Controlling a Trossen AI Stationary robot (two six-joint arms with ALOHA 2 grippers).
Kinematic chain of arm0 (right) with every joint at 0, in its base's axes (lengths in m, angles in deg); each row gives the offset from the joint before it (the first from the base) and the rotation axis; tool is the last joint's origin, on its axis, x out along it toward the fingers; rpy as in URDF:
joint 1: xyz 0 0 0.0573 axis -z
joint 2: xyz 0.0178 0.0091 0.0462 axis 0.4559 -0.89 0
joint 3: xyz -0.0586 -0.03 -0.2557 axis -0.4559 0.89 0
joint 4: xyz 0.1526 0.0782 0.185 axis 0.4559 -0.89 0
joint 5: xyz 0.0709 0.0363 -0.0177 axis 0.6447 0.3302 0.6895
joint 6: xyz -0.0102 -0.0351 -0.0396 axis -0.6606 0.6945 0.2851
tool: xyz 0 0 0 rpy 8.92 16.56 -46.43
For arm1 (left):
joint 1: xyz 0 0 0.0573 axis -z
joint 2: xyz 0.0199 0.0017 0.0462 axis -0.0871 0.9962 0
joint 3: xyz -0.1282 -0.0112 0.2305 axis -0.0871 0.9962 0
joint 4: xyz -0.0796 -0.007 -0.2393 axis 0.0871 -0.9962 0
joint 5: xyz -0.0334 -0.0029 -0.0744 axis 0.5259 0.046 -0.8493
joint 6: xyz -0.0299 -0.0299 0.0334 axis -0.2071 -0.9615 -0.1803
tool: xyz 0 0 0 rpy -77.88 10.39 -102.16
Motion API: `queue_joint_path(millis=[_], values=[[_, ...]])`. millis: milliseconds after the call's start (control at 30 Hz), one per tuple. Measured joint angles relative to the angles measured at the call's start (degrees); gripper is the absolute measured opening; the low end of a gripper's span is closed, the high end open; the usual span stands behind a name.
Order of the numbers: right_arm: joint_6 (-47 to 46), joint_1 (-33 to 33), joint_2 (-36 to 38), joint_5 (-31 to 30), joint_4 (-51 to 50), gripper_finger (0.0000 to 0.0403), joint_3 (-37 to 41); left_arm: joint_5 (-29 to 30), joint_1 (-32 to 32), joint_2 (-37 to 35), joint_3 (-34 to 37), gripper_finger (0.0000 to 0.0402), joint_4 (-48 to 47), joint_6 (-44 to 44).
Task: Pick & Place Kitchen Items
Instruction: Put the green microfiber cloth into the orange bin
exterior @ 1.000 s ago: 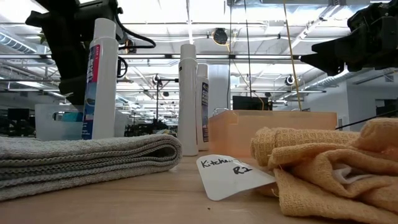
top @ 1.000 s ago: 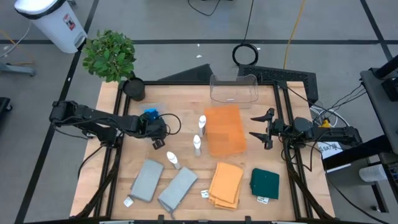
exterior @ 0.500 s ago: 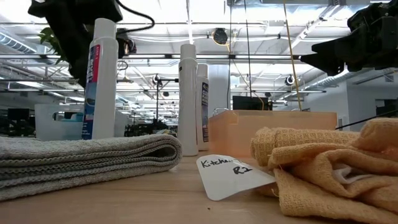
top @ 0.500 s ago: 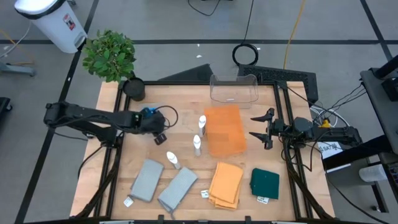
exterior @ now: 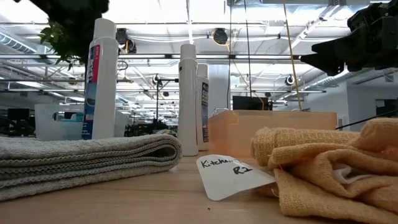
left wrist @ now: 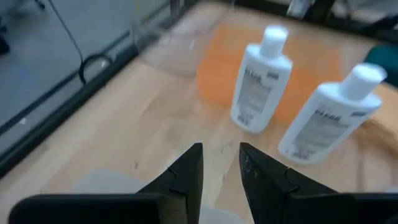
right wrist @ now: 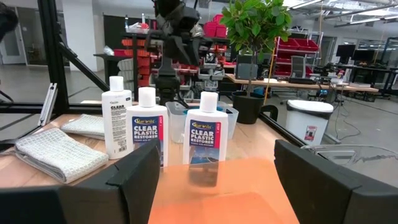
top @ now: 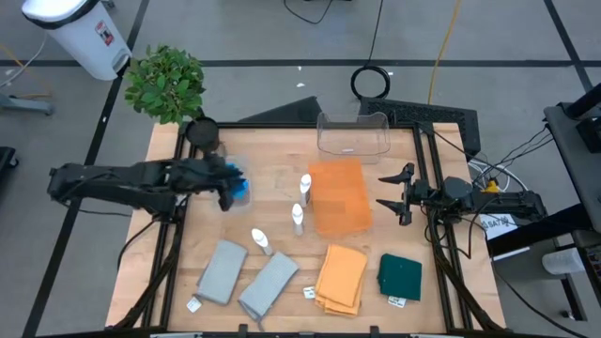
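My left gripper (top: pixel 228 191) has its jaws nearly closed on nothing near the worktop's left edge, beside a blue sponge (top: pixel 239 186); my right gripper (top: pixel 398 194) waits wide open at the right edge. The blue sponge lies in the left clear bin; the back clear bin and orange tray (top: pixel 339 195) are bare. Three white bottles (top: pixel 301 200) stand mid-worktop, and the folded cloths (top: pixel 342 275) lie along the front edge.

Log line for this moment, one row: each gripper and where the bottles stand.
left gripper: over table's left side, near blue sponge | right gripper: open, waiting at right edge | three white bottles: upright beside orange tray
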Motion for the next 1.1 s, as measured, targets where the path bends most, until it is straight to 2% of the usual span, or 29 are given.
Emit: queue_joint_path(millis=[300,567,767,1100], values=[[0.01,0.01,0.0,0.0,-0.01,0.0279,0.0,-0.04,0.0,-17.25,13.25,0.0109,11.99,-1.5],[0.01,0.01,0.0,0.01,0.0,0.0279,-0.01,0.18,0.0,-27.32,21.4,0.0109,16.05,-3.11],[-0.01,0.0,0.0,0.0,0.0,0.0279,-0.01,0.11,0.0,-31.1,25.69,0.0109,19.07,-3.08],[0.01,0.02,-0.02,0.0,0.0,0.0279,0.01,0.04,0.0,-31.21,30.95,0.0109,21.6,-3.48]])
